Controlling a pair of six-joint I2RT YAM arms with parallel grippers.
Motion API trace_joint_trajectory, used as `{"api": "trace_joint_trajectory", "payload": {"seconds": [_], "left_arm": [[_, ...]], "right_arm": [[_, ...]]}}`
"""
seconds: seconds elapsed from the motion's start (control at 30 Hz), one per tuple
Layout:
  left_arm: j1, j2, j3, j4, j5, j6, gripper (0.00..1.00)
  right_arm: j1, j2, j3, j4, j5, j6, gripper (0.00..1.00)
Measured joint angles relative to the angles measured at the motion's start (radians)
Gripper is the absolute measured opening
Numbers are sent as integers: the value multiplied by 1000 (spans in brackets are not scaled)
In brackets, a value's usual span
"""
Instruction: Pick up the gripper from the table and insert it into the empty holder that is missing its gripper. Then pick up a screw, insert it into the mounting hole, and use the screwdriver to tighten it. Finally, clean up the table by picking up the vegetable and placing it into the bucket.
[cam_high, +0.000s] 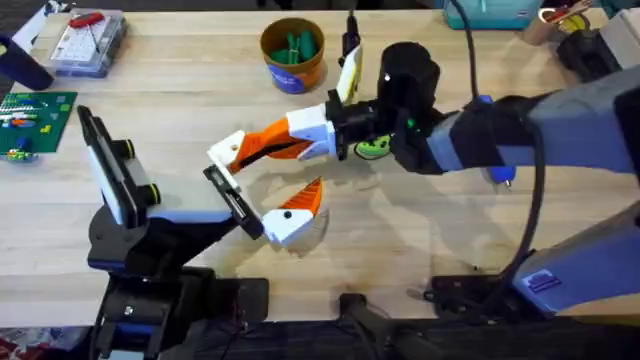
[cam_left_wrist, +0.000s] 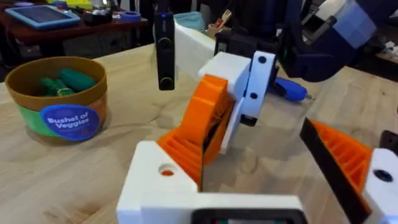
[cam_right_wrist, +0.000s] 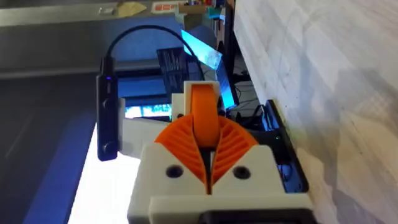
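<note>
My right gripper is shut on the gripper, an orange wedge with a white base, and holds it level above the table. Its white base meets the far end of the holder, the black bar at my left arm's wrist. The bar's near end carries the matching orange finger. My left gripper is open, nothing between its fingers. The held gripper rises toward the right fingers; marks the right gripper. The vegetable lies partly hidden under the right wrist. The bucket stands at the back.
Dark green sticks lie in the bucket. A clear parts box and a green board sit at the far left. A blue-handled tool lies on the table under the right arm. Clutter stands at the back right corner.
</note>
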Motion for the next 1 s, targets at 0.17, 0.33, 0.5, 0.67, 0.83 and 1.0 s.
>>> {"api": "trace_joint_trajectory", "payload": {"seconds": [0.17, 0.33, 0.5, 0.67, 0.83, 1.0], "left_arm": [[0, 0, 0, -1, 15, 0, 986], [0, 0, 0, -1, 16, 0, 986], [-1, 0, 0, -1, 21, 0, 986], [-1, 0, 0, -1, 23, 0, 986], [-1, 0, 0, -1, 24, 0, 986], [-1, 0, 0, 0, 22, 0, 986]], "right_arm": [[0, -24, -23, -2, 12, -4, 8], [0, -24, -23, -3, 11, -14, 8], [-4, -23, -23, -7, -3, -20, 8], [-6, -24, -23, -8, -10, -20, 8], [-6, -24, -23, -8, -11, -20, 8], [-6, -24, -23, -8, -11, -20, 8]]}}
